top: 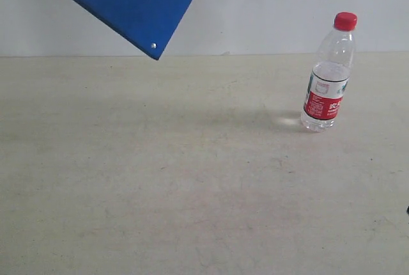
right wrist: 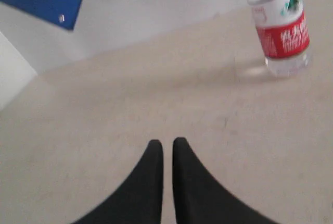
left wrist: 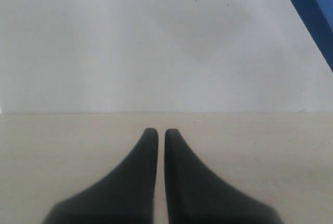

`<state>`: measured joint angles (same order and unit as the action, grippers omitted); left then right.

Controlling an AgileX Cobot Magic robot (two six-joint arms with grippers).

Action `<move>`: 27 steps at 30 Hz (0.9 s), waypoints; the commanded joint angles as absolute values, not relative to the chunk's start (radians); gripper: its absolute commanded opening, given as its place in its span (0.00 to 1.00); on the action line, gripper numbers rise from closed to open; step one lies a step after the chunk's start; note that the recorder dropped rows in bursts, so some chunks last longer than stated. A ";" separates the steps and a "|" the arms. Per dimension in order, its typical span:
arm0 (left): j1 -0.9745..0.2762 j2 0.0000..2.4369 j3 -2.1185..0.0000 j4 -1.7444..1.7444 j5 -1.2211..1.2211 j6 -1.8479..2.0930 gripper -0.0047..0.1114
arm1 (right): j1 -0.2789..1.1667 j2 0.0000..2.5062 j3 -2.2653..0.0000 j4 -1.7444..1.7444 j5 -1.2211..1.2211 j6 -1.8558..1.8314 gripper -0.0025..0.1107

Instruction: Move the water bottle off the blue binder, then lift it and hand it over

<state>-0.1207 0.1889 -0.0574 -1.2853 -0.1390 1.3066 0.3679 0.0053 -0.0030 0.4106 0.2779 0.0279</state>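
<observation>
**A:** Where's this at? The water bottle [top: 328,77] stands upright on the counter [top: 160,179], right side, well apart from the blue binder [top: 128,0].

**B:** Yeah, the bottle step looks done. The binder hangs tilted in the air at top left, and whatever holds it is out of frame. The left gripper [left wrist: 157,133] and right gripper [right wrist: 167,143] are both pinched nearly closed, empty.

**A:** So what's next?

**B:** My guess is the grippers just draw back; the handover looks done.
</observation>
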 commanded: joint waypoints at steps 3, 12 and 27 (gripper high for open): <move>-0.122 0.182 -0.054 -1.284 -0.142 1.310 0.08 | 0.361 0.000 0.000 -0.058 -0.154 0.132 0.05; -0.122 0.182 -0.054 -1.284 -0.145 1.310 0.08 | 0.344 0.000 0.000 -0.171 0.138 0.277 0.05; -0.122 0.178 -0.054 -1.284 -0.142 1.310 0.08 | 0.090 0.000 0.000 -0.103 0.375 0.170 0.05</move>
